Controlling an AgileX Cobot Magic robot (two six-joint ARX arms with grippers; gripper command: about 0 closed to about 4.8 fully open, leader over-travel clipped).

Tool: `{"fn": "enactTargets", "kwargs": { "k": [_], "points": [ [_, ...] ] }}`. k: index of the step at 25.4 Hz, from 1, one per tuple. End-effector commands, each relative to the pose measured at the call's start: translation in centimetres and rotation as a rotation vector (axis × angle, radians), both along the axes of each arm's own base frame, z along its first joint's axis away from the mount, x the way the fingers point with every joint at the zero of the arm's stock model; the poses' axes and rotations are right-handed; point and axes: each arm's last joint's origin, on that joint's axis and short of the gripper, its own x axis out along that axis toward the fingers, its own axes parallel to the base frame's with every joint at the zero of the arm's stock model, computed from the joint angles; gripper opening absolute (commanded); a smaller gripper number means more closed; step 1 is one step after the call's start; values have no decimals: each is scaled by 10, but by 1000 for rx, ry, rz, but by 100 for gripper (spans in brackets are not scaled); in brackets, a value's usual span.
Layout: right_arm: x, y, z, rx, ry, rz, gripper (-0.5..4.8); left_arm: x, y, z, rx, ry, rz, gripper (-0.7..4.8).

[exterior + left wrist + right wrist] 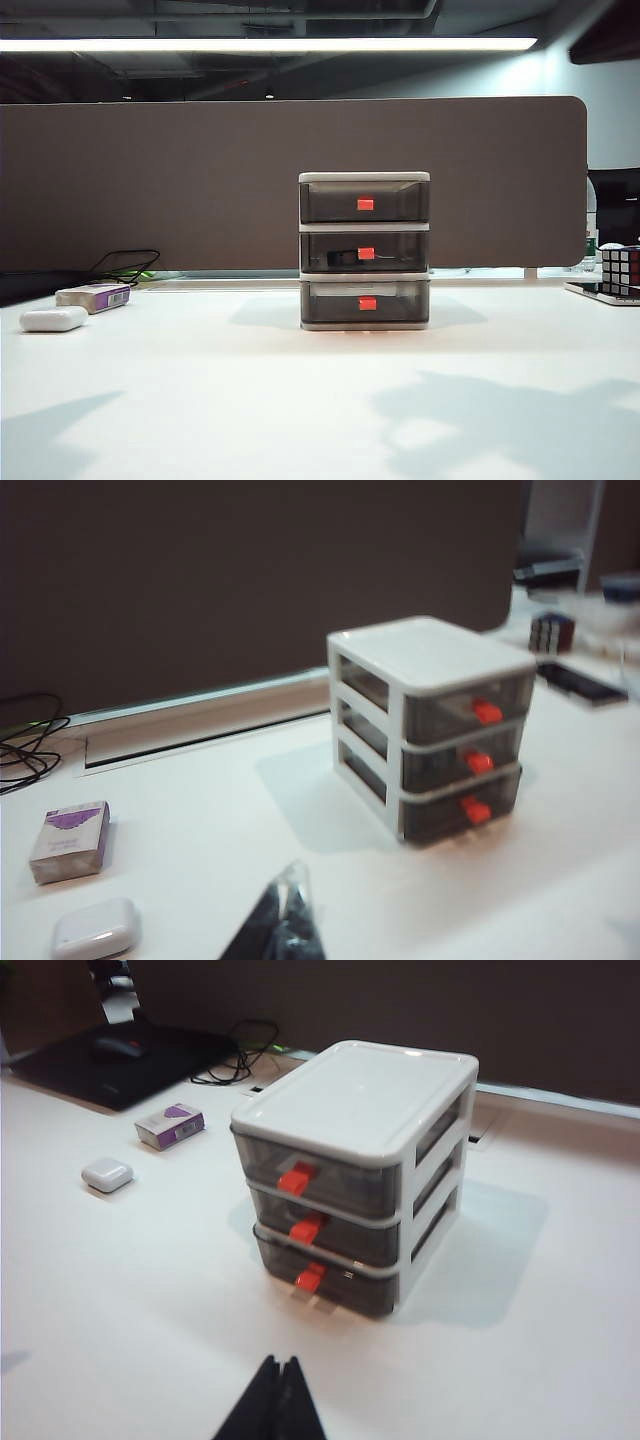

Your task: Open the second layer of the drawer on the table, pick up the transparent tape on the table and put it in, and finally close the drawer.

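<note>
An office: brown desk partition (290,180), ceiling strip light (270,44), white table (300,400).

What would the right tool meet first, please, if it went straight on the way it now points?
Probably the drawer: the shut right tool points toward its front over bare table, though depth is unclear.

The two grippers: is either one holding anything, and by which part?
Nothing is held. The left gripper and right gripper are both shut and empty, raised above the table in front of the drawer.
</note>
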Motion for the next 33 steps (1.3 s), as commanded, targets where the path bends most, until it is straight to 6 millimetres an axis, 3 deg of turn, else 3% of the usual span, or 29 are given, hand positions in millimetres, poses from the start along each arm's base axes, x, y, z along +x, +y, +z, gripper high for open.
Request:
{"fn": "enactTargets", "kwargs": {
  "k": [1,8,16,23,33],
  "points": [
    [-13,-5,-24,47,31,-66,-5,5,-4,-16,-3,86,23,-5],
    [-31,-11,-70,67,50,-135,-5,11,-8,-34,-43,31,40,-5],
    [-35,-17,-101,55,12,-272,-5,15,-7,-46,-47,20,152,-5],
    [-34,-18,-103,50,2,-314,-5,20,4,-52,-24,78,303,-5],
    [-32,-24,-97,27,-72,-372,-5,31,37,-45,-68,20,249,-5]
  ]
}}
